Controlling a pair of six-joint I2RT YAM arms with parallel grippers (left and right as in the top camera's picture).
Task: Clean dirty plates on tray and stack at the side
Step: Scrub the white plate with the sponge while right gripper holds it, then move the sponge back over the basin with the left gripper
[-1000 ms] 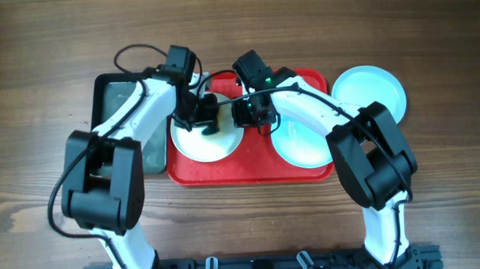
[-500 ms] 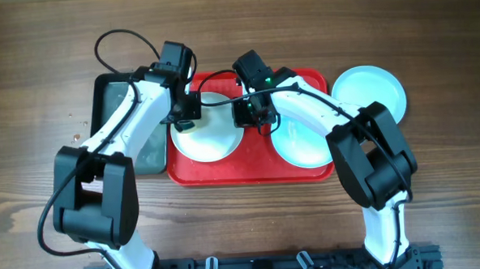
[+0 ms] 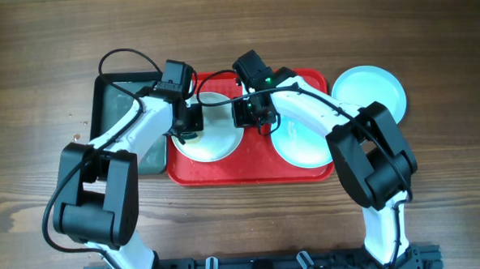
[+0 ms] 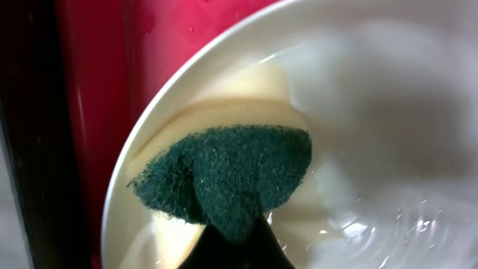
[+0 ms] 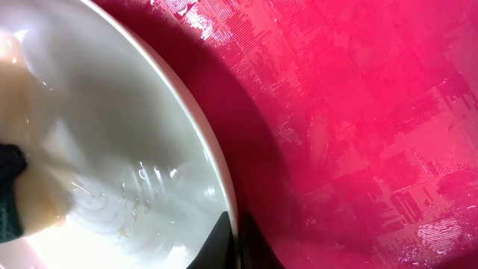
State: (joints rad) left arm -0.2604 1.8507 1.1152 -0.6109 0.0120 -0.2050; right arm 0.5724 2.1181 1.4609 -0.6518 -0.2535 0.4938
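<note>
left gripper (image 3: pixel 188 125) slid w/ the sponge (image 4: pixel 224 172) from mid-plate to the left rim of the white plate (image 3: pixel 212 140), fingers pinched tight on the sponge. right gripper (image 3: pixel 250 115) is clamped on that plate's right rim. plate sits on the red tray (image 3: pixel 250 170). tray wall's just beside the sponge, open plate to the right.

From where I sit this reads as a robotics lab bench set up as a dishwashing station. The left arm (image 3: pixel 130 131) and right arm (image 3: pixel 312 107), both white and black, rise from a black mounting rail (image 3: pixel 254 268) at the near edge of a wood-grain table (image 3: pixel 25 46). A loose cable (image 3: pixel 123 57) loops above. The kitchenware is simple: a red tray (image 3: pixel 250 173), a black tray (image 3: pixel 108 91), a wet white plate (image 3: pixel 216 142), a turquoise plate (image 3: pixel 305 146), a second turquoise plate (image 3: pixel 368 92) and a green sponge (image 4: pixel 231 168).
</note>
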